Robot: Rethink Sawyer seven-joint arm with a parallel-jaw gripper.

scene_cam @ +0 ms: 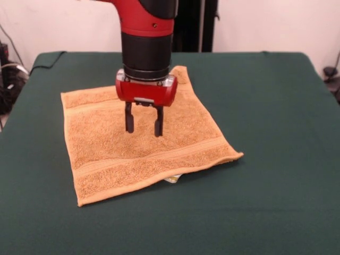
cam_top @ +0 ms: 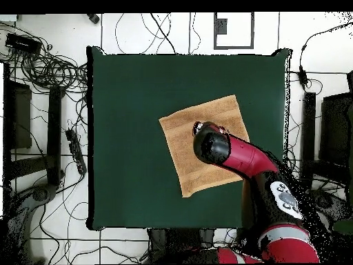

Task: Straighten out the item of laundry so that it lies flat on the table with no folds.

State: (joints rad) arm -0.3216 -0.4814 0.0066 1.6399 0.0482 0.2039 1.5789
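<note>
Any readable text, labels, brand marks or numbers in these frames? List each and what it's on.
None can be read.
Small white label peeking from under the orange-tan terry towel at its front edge: too small to read.
Red and black gripper with a pale plate on its red housing: no legible marks.
Dark green cloth table: no text.

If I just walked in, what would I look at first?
Probably the big red and black robot arm coming down from above, its end effector open just over the middle of a square orange-tan terry towel. The towel lies spread out nearly flat on a large dark green cloth-covered table, with a small white label peeking from under its near edge.
</note>
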